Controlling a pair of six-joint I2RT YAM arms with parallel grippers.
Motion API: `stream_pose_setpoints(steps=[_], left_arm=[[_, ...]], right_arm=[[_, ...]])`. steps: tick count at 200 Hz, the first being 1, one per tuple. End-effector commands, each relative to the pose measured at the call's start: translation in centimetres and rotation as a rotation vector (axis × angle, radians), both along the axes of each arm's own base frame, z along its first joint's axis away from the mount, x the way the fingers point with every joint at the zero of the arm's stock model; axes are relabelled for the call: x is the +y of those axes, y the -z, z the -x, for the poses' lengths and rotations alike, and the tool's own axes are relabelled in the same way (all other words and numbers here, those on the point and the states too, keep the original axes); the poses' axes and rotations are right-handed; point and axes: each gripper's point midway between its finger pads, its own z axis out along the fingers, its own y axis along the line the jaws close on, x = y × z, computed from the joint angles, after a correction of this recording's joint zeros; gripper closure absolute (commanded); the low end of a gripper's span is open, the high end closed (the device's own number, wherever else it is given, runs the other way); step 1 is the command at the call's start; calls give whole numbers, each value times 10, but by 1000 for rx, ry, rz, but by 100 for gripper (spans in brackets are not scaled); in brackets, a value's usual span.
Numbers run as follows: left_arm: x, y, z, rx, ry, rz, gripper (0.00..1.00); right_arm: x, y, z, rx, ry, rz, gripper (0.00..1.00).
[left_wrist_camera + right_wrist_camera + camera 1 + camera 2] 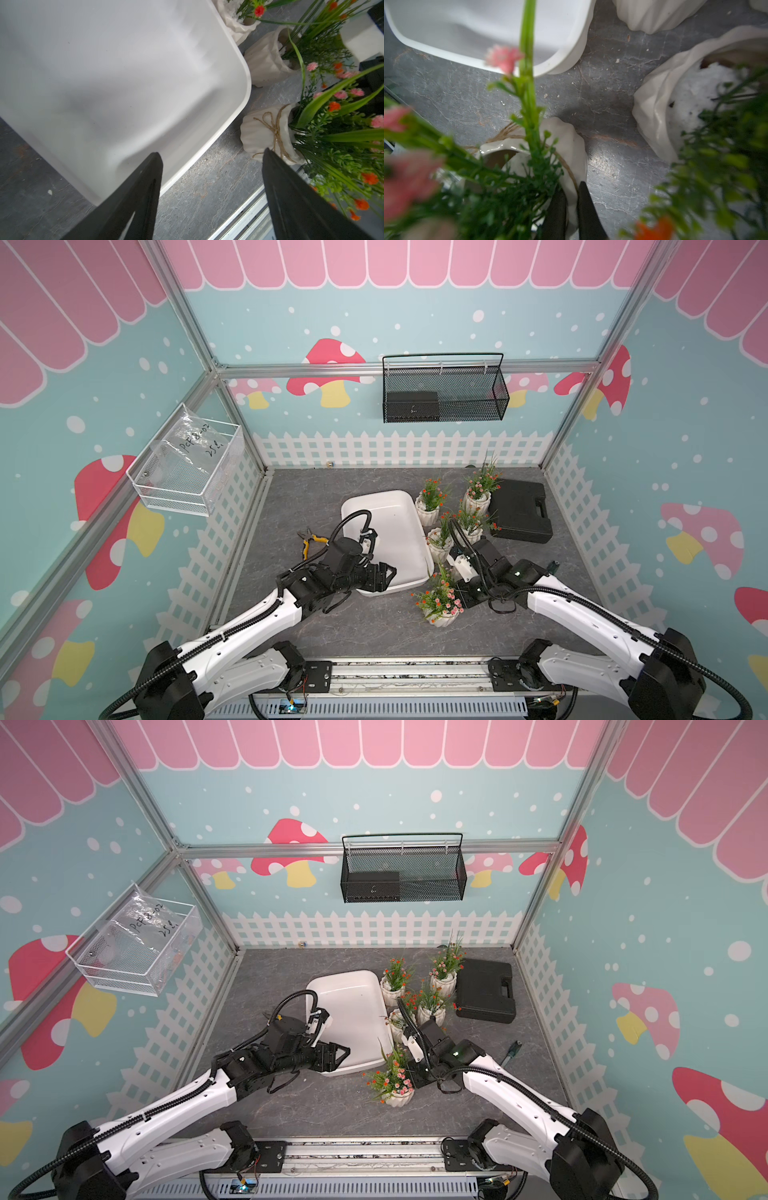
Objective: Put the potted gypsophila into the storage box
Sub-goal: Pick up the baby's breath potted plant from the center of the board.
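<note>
Read the top views as a clock face with the far wall at 12. The left gripper (384, 572) hangs over the 6 o'clock edge of the shallow white rectangular plastic storage box (390, 518). Its jaws are spread and hold nothing, and the left wrist view shows its black fingers (145, 187) wide apart above the rim. The box is bare inside.

Just beside the box's 5 o'clock corner stands the twine-tied white ribbed pot of gypsophila (442, 616), with green sprigs and pink and orange blossoms. It seems to rest on the table. The right gripper (571, 199) is clamped on that pot's wall, which is pinched between its two black fingers. Four more potted gypsophila (428, 510) cluster along the box's 3 o'clock side; I cannot find a sixth.

I judge the step in hand to be the first pick. The next move calls for a straight lift clear of the rim, a carry toward 10 o'clock and a gentle set-down. The thin pinch could let the pot tilt.
</note>
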Motion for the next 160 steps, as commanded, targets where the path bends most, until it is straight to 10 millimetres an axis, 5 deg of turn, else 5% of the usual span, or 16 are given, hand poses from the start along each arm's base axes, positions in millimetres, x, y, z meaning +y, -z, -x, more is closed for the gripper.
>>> stream_pose_setpoints(steps=[1, 85, 135, 160], left_arm=[[-5, -8, 7, -11, 31, 47, 25], [-15, -18, 7, -26, 34, 192, 31], [-31, -38, 5, 15, 77, 388, 31], [-18, -35, -6, 73, 39, 472, 35]], right_arm=[[4, -39, -10, -82, 12, -49, 100], [9, -143, -46, -326, 51, -108, 100], [35, -188, -79, -462, 9, -164, 100], [56, -203, -97, -489, -24, -198, 100]])
